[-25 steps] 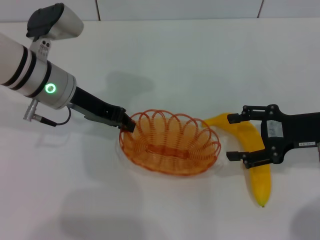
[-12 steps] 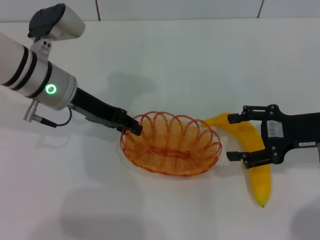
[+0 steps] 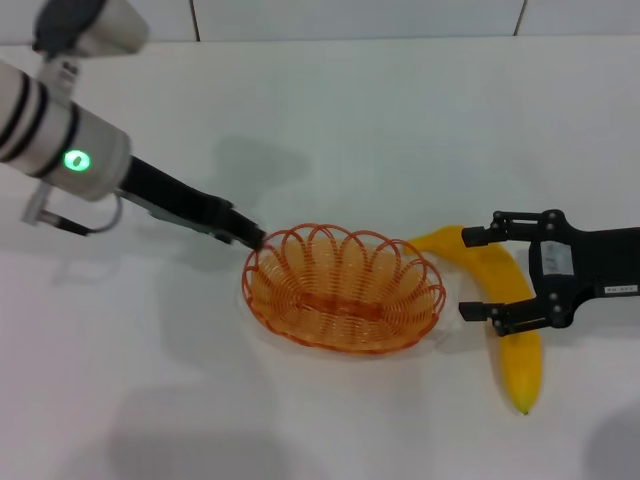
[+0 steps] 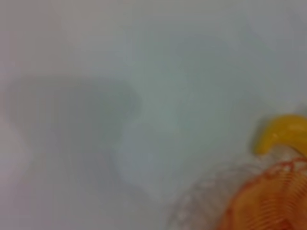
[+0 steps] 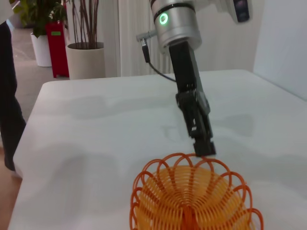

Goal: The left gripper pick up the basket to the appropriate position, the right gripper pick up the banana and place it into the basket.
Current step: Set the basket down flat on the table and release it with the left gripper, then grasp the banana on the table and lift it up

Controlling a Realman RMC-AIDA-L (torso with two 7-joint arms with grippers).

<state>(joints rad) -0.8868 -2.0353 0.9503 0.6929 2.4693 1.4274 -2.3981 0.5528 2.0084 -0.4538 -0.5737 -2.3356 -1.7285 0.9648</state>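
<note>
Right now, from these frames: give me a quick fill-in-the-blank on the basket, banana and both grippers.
1. The black left gripper sits at the rim of the oval ____ wire basket.
2. The basket holds ____ fruit.
3. The black right gripper has its prongs ____, both above the smooth yellow banana.
4. The banana lies on the white ____, beside the basket.

Missing words: orange; no; open; table
</note>
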